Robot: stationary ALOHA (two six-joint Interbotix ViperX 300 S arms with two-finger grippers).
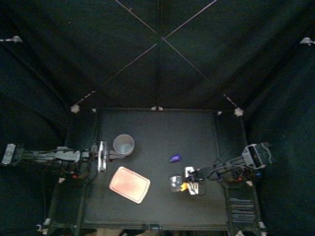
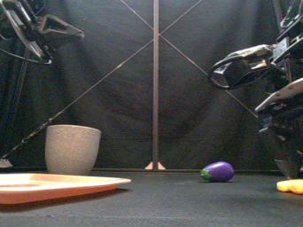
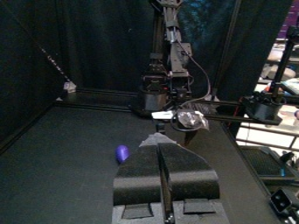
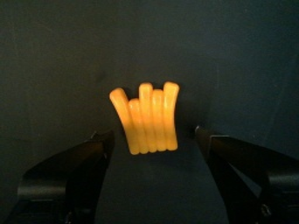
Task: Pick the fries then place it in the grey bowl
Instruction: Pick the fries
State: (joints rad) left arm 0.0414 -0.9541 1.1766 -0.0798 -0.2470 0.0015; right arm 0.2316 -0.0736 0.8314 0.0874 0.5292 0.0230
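The bunch of yellow toy fries (image 4: 146, 118) lies flat on the black table (image 1: 160, 124), in its right front part, and shows at the right edge of the front view. The right gripper (image 4: 153, 136) hangs low over it with its two jaws spread wide, one on each side of the bunch; a narrow strip of table shows between each jaw and the fries, so nothing is clamped. The right arm (image 1: 246, 159) reaches in from the right side of the table. The tall grey speckled cup (image 2: 73, 148) stands upright toward the left and back of the table, well apart from the fries. In front of it lies the flat pink tray (image 1: 129, 184), with nothing on it that can be seen. A small purple toy eggplant with a green end (image 2: 217, 171) rests on the table between the cup and the fries, nearer the fries. The left gripper (image 3: 163, 144) sits at the table's left side near the cup, its jaws pressed together with only a thin line between them and nothing held.
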